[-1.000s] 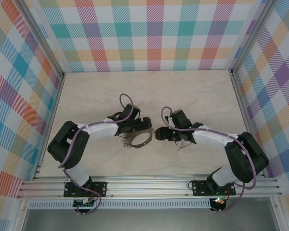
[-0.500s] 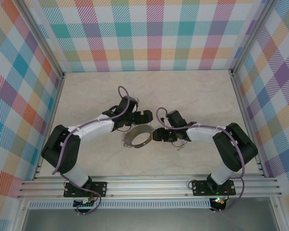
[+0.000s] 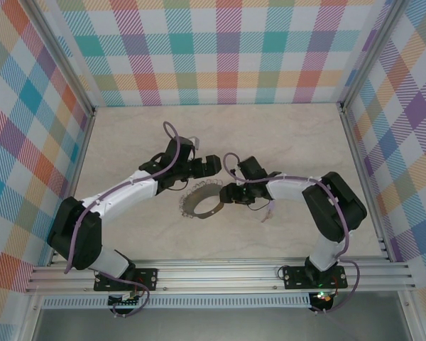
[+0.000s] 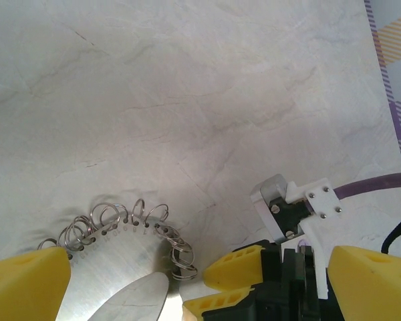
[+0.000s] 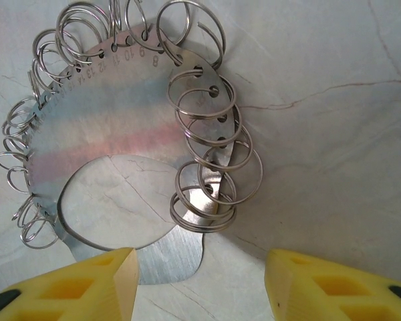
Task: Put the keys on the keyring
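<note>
The keyring (image 3: 201, 202) is a flat silver-grey hoop fringed with small wire rings, lying on the marble table. My right gripper (image 3: 229, 192) sits at its right rim. In the right wrist view the keyring (image 5: 107, 127) fills the upper left, and its lower edge lies between the yellow fingertips (image 5: 100, 281) of my right gripper (image 5: 200, 284), which is open and not touching it. My left gripper (image 3: 207, 166) hovers just behind the ring, open wide; in its wrist view the left gripper (image 4: 200, 287) straddles the keyring (image 4: 113, 274). A tiny pale key (image 3: 265, 212) lies right of the ring.
Checked walls enclose the table on three sides. Bare marble stretches behind the arms. In the left wrist view the right arm's yellow fingers (image 4: 235, 266) and white camera mount (image 4: 307, 204) crowd the space between my left jaws.
Both arms stretched farther onto the table. The left gripper moved back off the ring; the right gripper slid left to the ring's rim and its jaws narrowed.
</note>
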Controlling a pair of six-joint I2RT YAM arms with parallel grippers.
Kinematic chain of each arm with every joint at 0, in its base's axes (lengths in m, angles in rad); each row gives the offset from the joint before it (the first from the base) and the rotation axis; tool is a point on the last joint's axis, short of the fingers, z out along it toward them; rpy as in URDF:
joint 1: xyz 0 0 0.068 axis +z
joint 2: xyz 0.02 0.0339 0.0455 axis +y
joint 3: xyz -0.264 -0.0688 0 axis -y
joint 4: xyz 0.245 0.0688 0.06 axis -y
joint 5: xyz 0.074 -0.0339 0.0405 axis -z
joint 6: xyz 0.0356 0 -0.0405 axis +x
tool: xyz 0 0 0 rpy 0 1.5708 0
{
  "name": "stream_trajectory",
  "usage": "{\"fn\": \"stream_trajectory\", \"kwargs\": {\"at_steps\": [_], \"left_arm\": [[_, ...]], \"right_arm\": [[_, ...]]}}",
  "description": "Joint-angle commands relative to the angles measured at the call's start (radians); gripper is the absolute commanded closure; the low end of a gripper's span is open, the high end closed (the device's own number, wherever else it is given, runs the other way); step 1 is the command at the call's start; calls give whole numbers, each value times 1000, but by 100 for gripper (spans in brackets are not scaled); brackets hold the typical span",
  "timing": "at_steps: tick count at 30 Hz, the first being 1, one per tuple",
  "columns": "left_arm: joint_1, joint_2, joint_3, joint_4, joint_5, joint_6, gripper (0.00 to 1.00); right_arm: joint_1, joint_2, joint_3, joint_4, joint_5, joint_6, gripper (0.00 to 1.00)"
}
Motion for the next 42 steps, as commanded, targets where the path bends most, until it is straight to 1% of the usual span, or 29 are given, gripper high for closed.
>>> {"fn": "stream_trajectory", "kwargs": {"at_steps": [1,7,12,17,22,25,28,33,35,38,42], "left_arm": [[15,-28,-9,-14,-9,7,1],[16,-23,-21,-1,-8,2,2],[25,-24,-19,-11,-8,17,1],[29,-37,2,-87,-20,108,2],[23,-49,12,-198,24,214,5],[6,-36,28,-255,59,274,10],[-26,-13,42,-297,65,324,17],[-94,75,88,-355,69,398,41],[-118,129,118,-376,80,418,49],[-138,201,156,-385,86,430,53],[-150,269,193,-377,93,429,57]], "right_arm": [[9,50,42,85,-9,-30,48],[10,51,61,99,-33,-42,49],[9,29,69,84,-19,-48,49],[-16,-84,33,24,54,-47,44],[-35,-237,-15,-58,123,-41,37],[-39,-323,-39,-127,189,-28,34],[-50,-400,-71,-186,249,2,30],[-64,-477,-134,-205,267,52,24],[-66,-482,-150,-207,265,60,23],[-68,-488,-164,-209,269,65,21],[-71,-500,-176,-212,274,66,20]]}}
